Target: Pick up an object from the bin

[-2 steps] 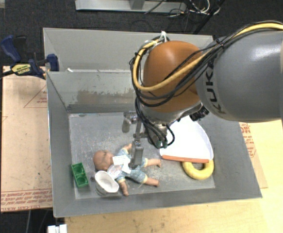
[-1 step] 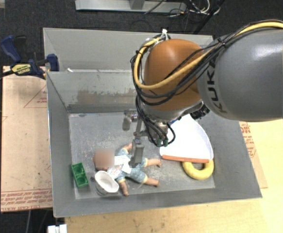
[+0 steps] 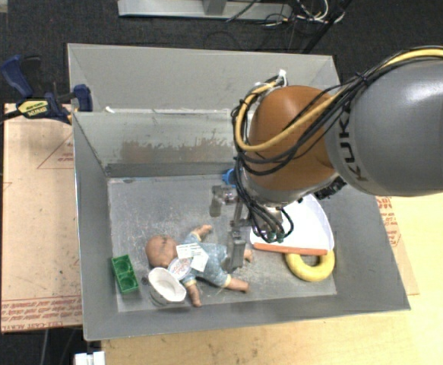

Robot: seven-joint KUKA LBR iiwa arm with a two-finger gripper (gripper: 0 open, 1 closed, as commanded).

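1. The gripper (image 3: 236,261) is seen low in the grey metal bin (image 3: 92,204), hung beneath the arm's orange wrist cover (image 3: 289,135); black and yellow cables (image 3: 244,120) are looped round that cover, and the arm is brought in from the view's right.
2. Whether the gripper is apart or together cannot be told; its lower end is seen against the doll's clothing and cannot be separated from it by eye.
3. A small baby doll (image 3: 191,265) is laid on the bin floor directly under the gripper and out to its left in the view; the bare head is turned away to the left, the pale blue clothes with a white label lie beside the tip, and the legs are stretched just below it; whether the doll is touched cannot be told.
4. A round white cup (image 3: 164,286) is found below and to the left of the gripper, pressed against the doll under its head; a green block (image 3: 124,274) is set farther left, apart from the doll.
5. To the gripper's right a flat white plate (image 3: 316,223) is partly covered by the wrist; an orange-red stick (image 3: 289,248) is laid along its lower edge, and a yellow ring (image 3: 310,268) lies just below the stick.
6. Above the gripper, a small blue thing (image 3: 227,177) is mostly hidden by the arm.
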